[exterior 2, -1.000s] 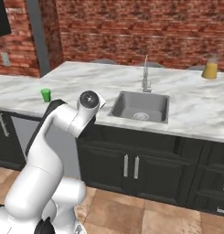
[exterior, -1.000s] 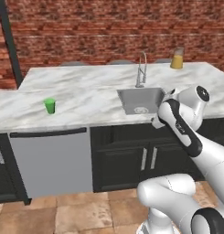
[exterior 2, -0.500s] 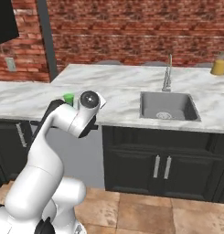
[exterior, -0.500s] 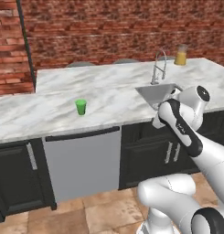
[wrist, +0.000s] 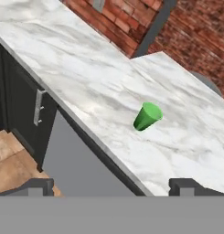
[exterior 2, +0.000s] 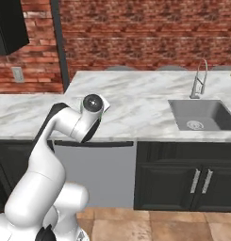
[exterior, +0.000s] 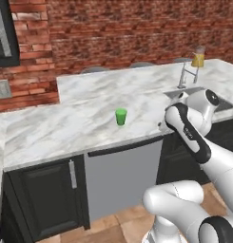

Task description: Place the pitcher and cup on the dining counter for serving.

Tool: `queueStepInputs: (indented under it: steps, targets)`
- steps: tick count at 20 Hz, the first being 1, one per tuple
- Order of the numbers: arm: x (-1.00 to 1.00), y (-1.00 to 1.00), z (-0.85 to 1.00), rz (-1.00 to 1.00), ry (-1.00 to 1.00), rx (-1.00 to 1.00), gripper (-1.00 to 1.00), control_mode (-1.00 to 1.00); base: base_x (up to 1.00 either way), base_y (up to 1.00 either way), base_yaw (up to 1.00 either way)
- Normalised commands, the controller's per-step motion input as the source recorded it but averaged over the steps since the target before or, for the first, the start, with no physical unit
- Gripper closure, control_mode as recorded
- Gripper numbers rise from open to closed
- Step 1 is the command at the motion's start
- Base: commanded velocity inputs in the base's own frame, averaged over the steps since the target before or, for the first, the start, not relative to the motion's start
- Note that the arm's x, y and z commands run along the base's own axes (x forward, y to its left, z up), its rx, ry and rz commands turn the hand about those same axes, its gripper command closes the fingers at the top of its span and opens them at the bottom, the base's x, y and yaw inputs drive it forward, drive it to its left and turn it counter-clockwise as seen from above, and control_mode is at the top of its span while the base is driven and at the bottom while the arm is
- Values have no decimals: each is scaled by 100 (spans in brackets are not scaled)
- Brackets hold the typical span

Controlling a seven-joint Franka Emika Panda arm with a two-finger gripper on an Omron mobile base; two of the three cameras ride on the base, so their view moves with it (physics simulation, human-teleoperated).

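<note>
So your gripper (wrist: 111, 183) is wide open and holding nothing, hanging back off the counter (exterior: 80, 118) edge facing the green cup (wrist: 147, 116), probably lining up a grab, while the pitcher (exterior: 198, 57) sits far beyond the sink (exterior 2: 202, 114).

1. Cup (exterior: 121, 116): small plain green tumbler, upright on dining counter (exterior: 65, 118), near its front edge.
2. Pitcher (exterior: 198, 58): clear glass, orange liquid, brown lid, upright at far end beyond the sink.
</note>
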Motion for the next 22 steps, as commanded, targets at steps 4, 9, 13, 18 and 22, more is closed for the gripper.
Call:
queueStepInputs:
  steps: [4,9,13,18,22]
  targets:
    - [0,0,0,0,0,0,-100,100,56,71,-19]
    - [0,0,0,0,0,0,-100,100,31,11,-12]
    - [0,0,0,0,0,0,-100,100,22,-17,-2]
    - [0,0,0,0,0,0,-100,100,35,-16,0]
    - [51,-2,0,-1,3,0,-100,-100,0,0,0]
